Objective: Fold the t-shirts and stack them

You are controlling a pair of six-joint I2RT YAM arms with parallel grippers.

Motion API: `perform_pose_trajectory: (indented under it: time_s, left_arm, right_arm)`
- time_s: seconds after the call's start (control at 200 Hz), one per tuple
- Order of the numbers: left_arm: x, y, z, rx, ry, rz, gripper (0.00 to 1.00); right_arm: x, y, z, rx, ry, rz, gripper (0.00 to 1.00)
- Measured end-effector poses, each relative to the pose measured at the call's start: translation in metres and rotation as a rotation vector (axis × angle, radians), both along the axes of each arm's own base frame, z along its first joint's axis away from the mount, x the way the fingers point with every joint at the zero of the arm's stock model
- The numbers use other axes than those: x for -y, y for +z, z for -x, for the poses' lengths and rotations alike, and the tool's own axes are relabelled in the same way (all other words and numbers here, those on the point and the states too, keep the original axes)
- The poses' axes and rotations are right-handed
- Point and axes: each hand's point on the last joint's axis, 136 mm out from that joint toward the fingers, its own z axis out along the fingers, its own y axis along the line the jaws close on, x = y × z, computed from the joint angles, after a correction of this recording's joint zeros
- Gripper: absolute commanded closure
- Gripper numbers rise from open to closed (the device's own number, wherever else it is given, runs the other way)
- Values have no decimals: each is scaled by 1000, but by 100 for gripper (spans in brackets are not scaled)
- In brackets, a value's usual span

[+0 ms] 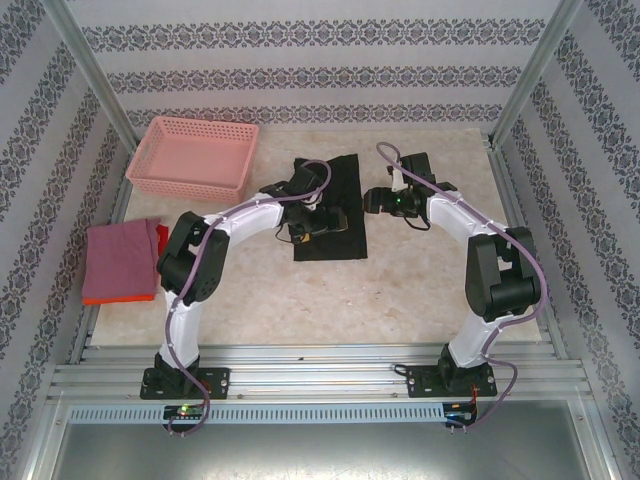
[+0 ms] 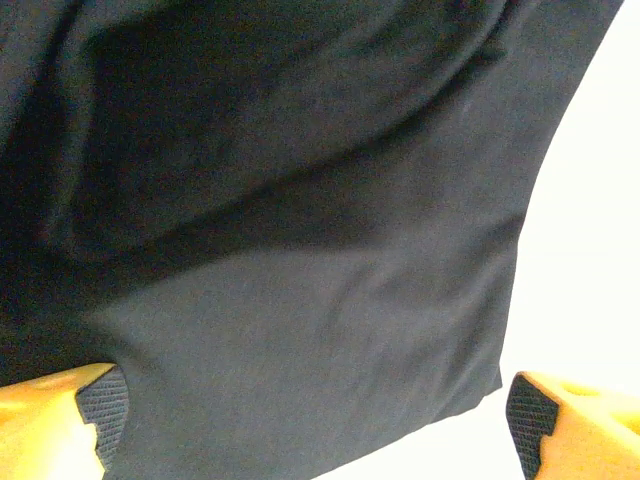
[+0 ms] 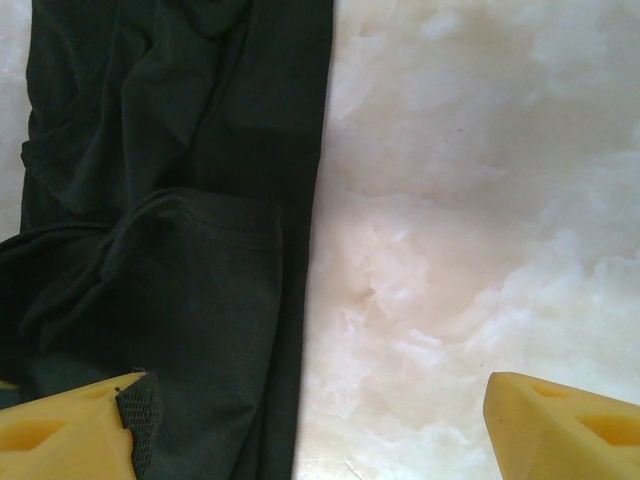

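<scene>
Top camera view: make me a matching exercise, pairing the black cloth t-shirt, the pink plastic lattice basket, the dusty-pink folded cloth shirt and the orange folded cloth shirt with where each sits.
Things
1. black cloth t-shirt
2. pink plastic lattice basket
3. dusty-pink folded cloth shirt
4. orange folded cloth shirt

Places
A. far left corner of the table
B. bottom of the left-edge pile, only its edges showing
C. middle of the table
D. top of the left-edge pile

Pairs: 1-C, 2-A, 3-D, 4-B
</scene>
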Motion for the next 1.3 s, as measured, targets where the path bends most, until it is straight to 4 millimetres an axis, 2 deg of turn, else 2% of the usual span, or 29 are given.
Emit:
perform_pose_trajectory:
  time_s: [0.155, 0.31, 0.5, 0.649, 0.724, 0.904, 0.999, 1.104, 1.214, 1.304]
  left_arm:
    - [2, -7, -13, -14, 32, 6, 3]
    - [-8, -7, -30, -14, 79, 15, 3]
    - [-22, 17, -64, 42, 137, 53, 3]
    - [-24, 30, -80, 66, 172, 98, 3]
    - [-23, 27, -88, 63, 186, 116, 3]
    - [-20, 6, -111, 39, 202, 134, 0]
    - [-26, 7, -120, 41, 214, 137, 0]
    - [-36, 19, -131, 71, 227, 148, 0]
    - [-58, 30, -137, 105, 246, 133, 0]
    - [-81, 44, -130, 129, 258, 110, 0]
  right_arm:
    - [-1, 1, 0, 0, 5, -7, 16]
    - [-2, 1, 1, -1, 9, -12, 16]
    - [-3, 2, 1, 3, 18, -13, 16]
    - [-4, 8, 2, 15, 26, -19, 16]
    - [-5, 12, 4, 26, 38, -19, 16]
    - [-9, 19, 15, 69, 104, 5, 15]
    - [-19, 23, 26, 105, 192, 45, 16]
    - [-43, 32, 42, 178, 348, 119, 17]
    - [-72, 37, 63, 249, 531, 210, 17]
    - [-93, 32, 79, 275, 671, 274, 18]
